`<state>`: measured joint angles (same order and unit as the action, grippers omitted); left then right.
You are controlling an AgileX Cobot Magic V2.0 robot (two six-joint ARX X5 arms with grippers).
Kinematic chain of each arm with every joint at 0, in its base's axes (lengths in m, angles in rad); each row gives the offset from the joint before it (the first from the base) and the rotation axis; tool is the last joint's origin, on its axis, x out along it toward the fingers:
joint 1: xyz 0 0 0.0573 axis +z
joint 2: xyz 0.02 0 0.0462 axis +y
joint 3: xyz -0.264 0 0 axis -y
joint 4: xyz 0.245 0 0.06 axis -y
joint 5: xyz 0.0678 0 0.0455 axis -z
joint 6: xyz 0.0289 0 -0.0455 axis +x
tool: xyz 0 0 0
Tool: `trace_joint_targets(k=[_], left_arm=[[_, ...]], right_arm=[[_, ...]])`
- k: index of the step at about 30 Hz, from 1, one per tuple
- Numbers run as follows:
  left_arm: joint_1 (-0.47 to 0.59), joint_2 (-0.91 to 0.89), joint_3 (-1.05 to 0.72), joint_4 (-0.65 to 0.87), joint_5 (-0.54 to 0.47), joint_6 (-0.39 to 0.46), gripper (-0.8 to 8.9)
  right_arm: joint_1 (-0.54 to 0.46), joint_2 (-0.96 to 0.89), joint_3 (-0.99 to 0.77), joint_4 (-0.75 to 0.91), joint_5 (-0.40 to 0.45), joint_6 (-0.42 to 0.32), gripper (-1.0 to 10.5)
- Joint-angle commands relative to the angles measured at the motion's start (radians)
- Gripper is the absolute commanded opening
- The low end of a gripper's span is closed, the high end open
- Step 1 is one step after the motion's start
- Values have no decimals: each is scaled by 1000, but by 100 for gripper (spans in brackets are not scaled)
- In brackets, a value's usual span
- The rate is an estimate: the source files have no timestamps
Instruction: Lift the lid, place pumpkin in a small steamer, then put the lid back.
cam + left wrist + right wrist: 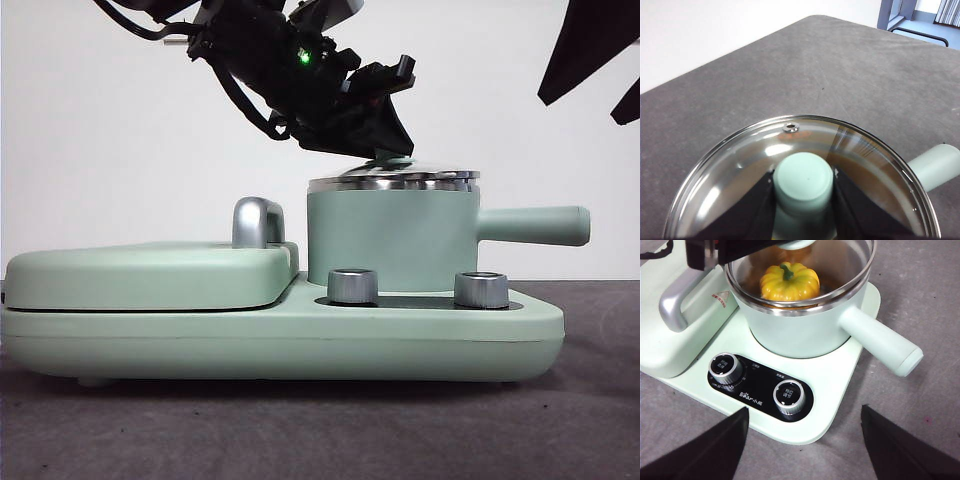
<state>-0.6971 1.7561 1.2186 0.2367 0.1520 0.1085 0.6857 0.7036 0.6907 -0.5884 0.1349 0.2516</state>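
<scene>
I see the left gripper (385, 150) coming down from the upper left of the front view onto the top of the small steamer (390, 240), which sits at the centre right of that frame on the wide mint green appliance base (300, 335). In the left wrist view its two black jaws are clamped on either side of the mint green knob (803, 182) of the lid (740, 170), so I read that gripper as grasping the lid. The lid rests on the steamer's steel rim, looking slightly tilted in the front view; I cannot tell whether it is fully seated. Through the glass in the right wrist view I see the pumpkin (789, 282) inside the pot, stem up, at the upper centre of the frame. The steamer's long handle (535, 226) points to the right in the front view. Two silver dials (788, 399) sit on the black panel in front of the pot, and a flat green cover (150, 275) with a silver handle (256, 222) fills the base's left side. The right gripper (805, 450) hangs above the grey counter (920, 305) before the base, jaws spread apart, holding nothing.
</scene>
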Motion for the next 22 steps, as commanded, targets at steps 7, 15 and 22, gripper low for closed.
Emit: trace_joint_targets(k=[7,15,22], left_arm=[[-5,-4,35,18,-13,12,16],[-12,-4,35,9,-13,6,16],[-15,-4,35,-43,-13,6,16]], right_arm=[[8,7,1,3,5,11,345],[8,7,1,3,5,11,345],[8,7,1,3,5,11,345]])
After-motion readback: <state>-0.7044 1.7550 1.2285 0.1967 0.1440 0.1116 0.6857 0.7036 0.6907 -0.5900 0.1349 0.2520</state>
